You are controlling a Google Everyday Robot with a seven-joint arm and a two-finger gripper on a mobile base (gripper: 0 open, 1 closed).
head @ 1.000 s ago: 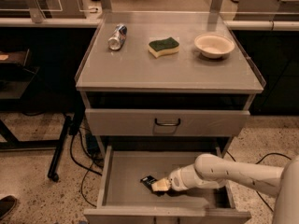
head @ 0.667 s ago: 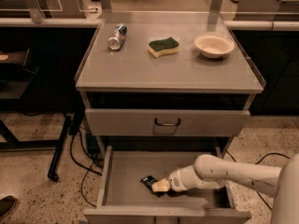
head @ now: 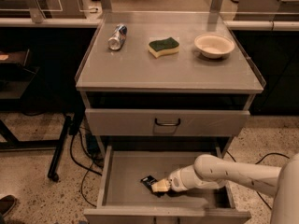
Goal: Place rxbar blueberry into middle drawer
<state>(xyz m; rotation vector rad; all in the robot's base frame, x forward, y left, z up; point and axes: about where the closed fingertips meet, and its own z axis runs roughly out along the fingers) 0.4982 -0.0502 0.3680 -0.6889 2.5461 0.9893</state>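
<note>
The middle drawer (head: 125, 174) is pulled open at the bottom of the grey cabinet, showing a plain flat floor and low walls. The rxbar blueberry (head: 148, 179), a small dark bar, sits low over the drawer floor near the middle. My gripper (head: 160, 186) reaches into the drawer from the right on a white arm (head: 224, 171). Its pale tip is right against the bar's right end. Part of the bar is hidden behind the gripper tip.
On the cabinet top lie a silver-blue can (head: 117, 36), a green-and-yellow sponge (head: 164, 46) and a white bowl (head: 214, 45). Above the open drawer is a closed drawer front with a black handle (head: 167, 122). Cables (head: 79, 157) and a black stand leg (head: 60, 148) are on the floor at left.
</note>
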